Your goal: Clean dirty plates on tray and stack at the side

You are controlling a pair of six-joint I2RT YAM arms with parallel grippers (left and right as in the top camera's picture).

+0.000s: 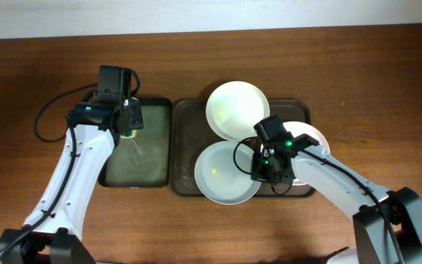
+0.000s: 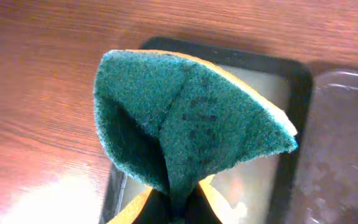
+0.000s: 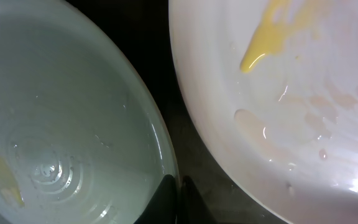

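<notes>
Three white plates lie on the dark-brown tray (image 1: 185, 147): a back plate (image 1: 237, 108), a front plate (image 1: 224, 174) with a yellow speck, and a right plate (image 1: 310, 137) partly hidden by my right arm. My right gripper (image 1: 262, 166) is shut on the front plate's right rim. In the right wrist view that rim (image 3: 160, 149) runs between the dark fingertips (image 3: 165, 198), and the neighbouring plate (image 3: 278, 112) shows yellow smears. My left gripper (image 1: 128, 119) is shut on a folded green and yellow sponge (image 2: 185, 118) above the dark-green tray (image 1: 149, 158).
The narrow dark-green tray (image 2: 294, 71) holds pale liquid and sits directly left of the brown tray (image 2: 347, 124). Bare wood-grain tabletop (image 1: 372, 81) surrounds both trays. A black cable (image 1: 46, 117) loops left of my left arm.
</notes>
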